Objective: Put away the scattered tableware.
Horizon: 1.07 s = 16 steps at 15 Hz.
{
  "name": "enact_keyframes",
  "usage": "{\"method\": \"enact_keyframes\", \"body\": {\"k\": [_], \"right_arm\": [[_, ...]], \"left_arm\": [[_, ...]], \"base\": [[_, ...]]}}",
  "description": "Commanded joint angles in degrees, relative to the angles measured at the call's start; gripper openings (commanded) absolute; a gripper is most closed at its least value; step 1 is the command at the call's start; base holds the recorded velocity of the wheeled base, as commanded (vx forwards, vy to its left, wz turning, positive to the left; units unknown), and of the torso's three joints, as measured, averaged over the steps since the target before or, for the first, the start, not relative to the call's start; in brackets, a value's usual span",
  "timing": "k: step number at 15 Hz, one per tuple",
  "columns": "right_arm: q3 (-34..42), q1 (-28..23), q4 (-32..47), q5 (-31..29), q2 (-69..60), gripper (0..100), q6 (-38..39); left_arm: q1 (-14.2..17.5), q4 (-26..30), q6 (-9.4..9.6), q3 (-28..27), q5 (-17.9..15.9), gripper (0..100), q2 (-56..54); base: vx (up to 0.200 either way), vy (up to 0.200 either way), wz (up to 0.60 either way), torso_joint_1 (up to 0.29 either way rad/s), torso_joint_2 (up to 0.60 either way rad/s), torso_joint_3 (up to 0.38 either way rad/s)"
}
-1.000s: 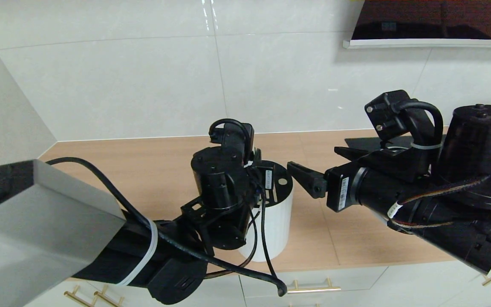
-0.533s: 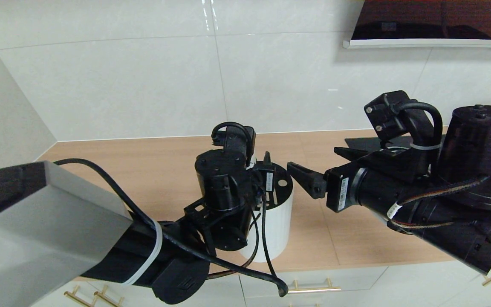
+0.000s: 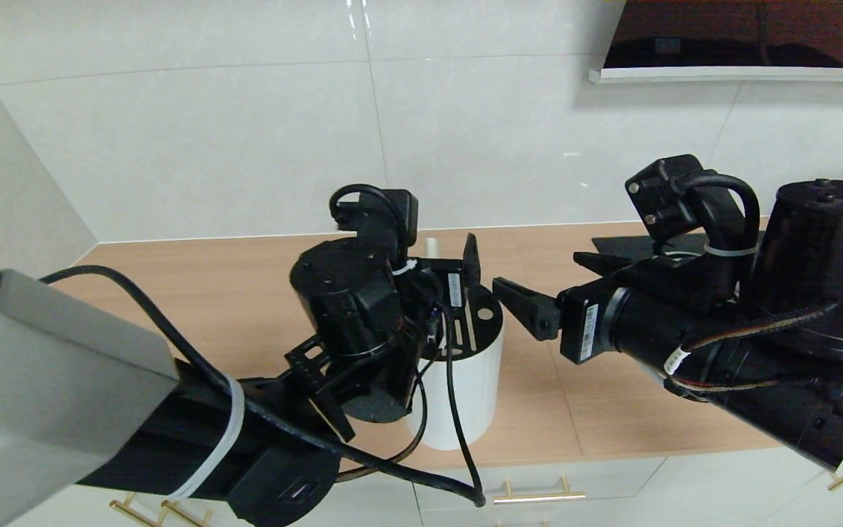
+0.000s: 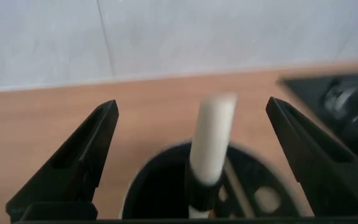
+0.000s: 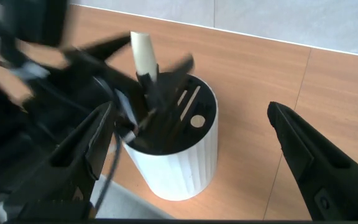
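In the head view my left arm point(image 3: 348, 315) covers part of the white holder's point(image 3: 465, 395) top and side. The white-handled utensil point(image 4: 211, 134) is blurred in my left wrist view, its lower end sunk in the holder; I cannot tell what kind it is.

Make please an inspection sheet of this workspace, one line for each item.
surface: wooden counter.
job's things: white holder with black slotted lid stands upright on the counter; white-handled utensil stands in it.
clutter: nothing seen.
hands: left hand open above the holder, fingers either side of the utensil's handle, apart; right hand open beside the holder.
cables: black cable from the left arm hangs before the holder.
surroundings: white tiled wall; gold-handled drawers below; dark flat panel at the counter's right.
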Motion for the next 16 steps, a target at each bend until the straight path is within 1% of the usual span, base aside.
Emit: {"method": "enact_keyframes", "body": {"k": [1,2,3,4,6,7,8,9,10,11,12,13,14,15,16], "right_arm": [[-0.03,-0.12,-0.12,-0.04,-0.14,100,0.02],[-0.03,-0.20,-0.12,-0.04,-0.32,100,0.02],[-0.03,-0.73,-0.29,-0.04,-0.58,100,0.02],[0.06,-1.79,-0.73,-0.04,-1.11,100,0.02],[-0.12,-5.04,-0.73,0.05,-3.83,100,-0.15],[-0.12,-6.88,-0.73,-0.12,-6.21,100,-0.15],[1.29,-8.64,-0.38,-0.48,-8.58,100,-0.07],[4.01,-10.93,-0.65,-0.92,-11.74,100,-0.33],[6.82,-13.04,-0.65,-0.92,-15.52,100,-0.42],[9.64,-14.97,-0.56,-0.65,-18.86,100,-0.51],[12.10,-17.87,-0.29,-0.30,-22.12,100,-0.51],[17.55,-24.90,-0.21,0.75,-29.15,100,-0.51],[21.77,-28.86,-0.12,2.07,-35.04,100,-0.42],[24.32,-30.88,-0.12,3.30,-38.81,100,-0.42],[29.06,-34.57,1.38,5.85,-48.13,100,-0.51]], "left_arm": [[2.36,-2.26,0.00,6.30,-4.85,100,-10.11],[3.59,-2.00,0.00,10.34,-9.77,100,-15.30],[4.56,-1.39,-0.09,13.07,-14.43,100,-19.69],[5.52,-0.15,-0.18,14.47,-17.94,100,-24.09],[7.54,3.36,-0.26,14.47,-18.65,100,-30.50],[9.39,4.50,-0.88,14.74,-18.73,100,-33.84],[10.88,4.85,-2.46,15.18,-18.65,100,-36.04],[13.08,4.94,-4.57,16.58,-18.65,100,-38.32],[15.01,5.12,-6.07,19.22,-18.73,100,-40.87],[16.60,5.65,-6.50,21.86,-18.73,100,-43.33],[18.35,6.61,-6.50,24.84,-18.73,100,-46.23],[20.46,9.69,-6.68,31.35,-19.00,100,-54.23],[20.46,14.26,-6.68,36.01,-19.88,100,-60.65],[20.46,17.86,-6.68,38.03,-20.67,100,-64.52],[20.64,29.02,-6.68,41.02,-22.95,100,-75.85]], "base": [[0.000,0.000,0.00,0.000,0.00,0.000],[0.000,0.000,0.00,0.000,0.00,0.000],[0.000,0.000,0.00,0.000,0.00,0.000],[0.000,0.000,0.00,0.000,0.00,0.000],[0.000,0.000,0.00,0.000,0.00,0.000],[0.000,0.000,0.00,0.000,0.00,0.000],[0.000,0.000,0.00,0.000,0.00,0.000],[0.000,0.000,0.00,0.000,0.00,0.000],[0.000,0.000,0.00,0.000,0.00,0.000],[0.000,0.000,0.00,0.000,0.00,0.000],[0.000,0.000,0.00,0.000,0.00,0.000],[0.000,0.000,0.00,0.000,0.00,0.000],[0.000,0.000,0.00,0.000,0.00,0.000],[0.000,0.000,0.00,0.000,0.00,0.000],[0.000,0.000,0.00,0.000,0.00,0.000]]}}
